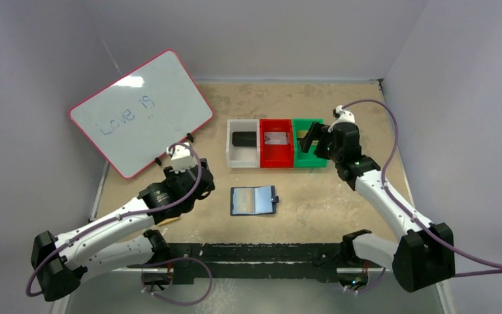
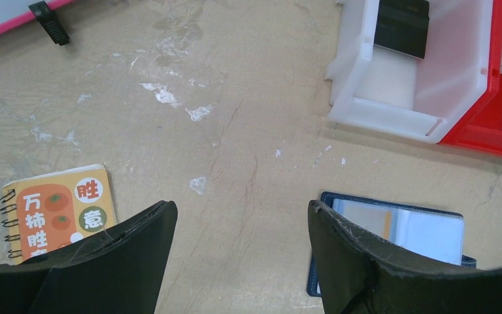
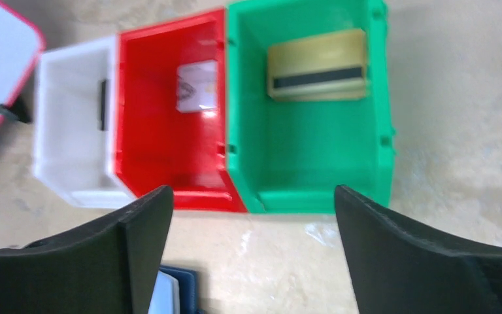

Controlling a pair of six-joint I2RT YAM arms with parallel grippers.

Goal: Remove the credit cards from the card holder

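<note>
the card holder (image 1: 253, 201) lies open and flat on the surface between the arms. a gold card (image 3: 318, 64) rests in the green bin (image 3: 314, 170) below the right hand (image 3: 251, 196), its fingers apart and empty. the left hand (image 2: 240, 209) hovers apart, empty, just beside the holder. such a card looks thin, stiff, light and slick, so it is best pinched by an exposed edge; the soft holder may slide.

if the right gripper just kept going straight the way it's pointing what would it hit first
Most likely the bare floor of the green bin: the open right gripper frames it, with the gold card lying farther in. Depth is unclear.
</note>
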